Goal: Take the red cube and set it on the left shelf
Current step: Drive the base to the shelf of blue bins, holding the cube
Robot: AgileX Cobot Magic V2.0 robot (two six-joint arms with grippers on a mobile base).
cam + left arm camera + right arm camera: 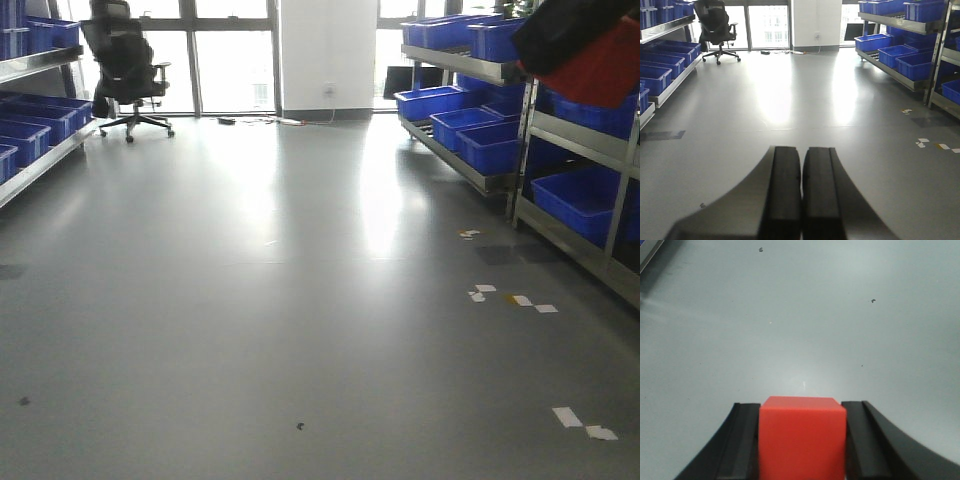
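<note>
The red cube (802, 440) sits clamped between the two black fingers of my right gripper (802, 407), held above bare grey floor in the right wrist view. At the top right of the front view, the same cube (605, 70) shows blurred and close, under the dark gripper head (575, 30). My left gripper (801, 150) is shut with nothing in it, its fingers pressed together and pointing down the aisle. The left shelf (40, 155) runs along the left wall with blue bins on it. It also shows as the left shelf (667, 85) in the left wrist view.
A right-hand metal rack (520, 150) carries blue bins (580, 200). A black office chair (125, 65) stands at the far end by the windows. White paper scraps (520, 300) lie on the grey floor (280, 300) near the right rack.
</note>
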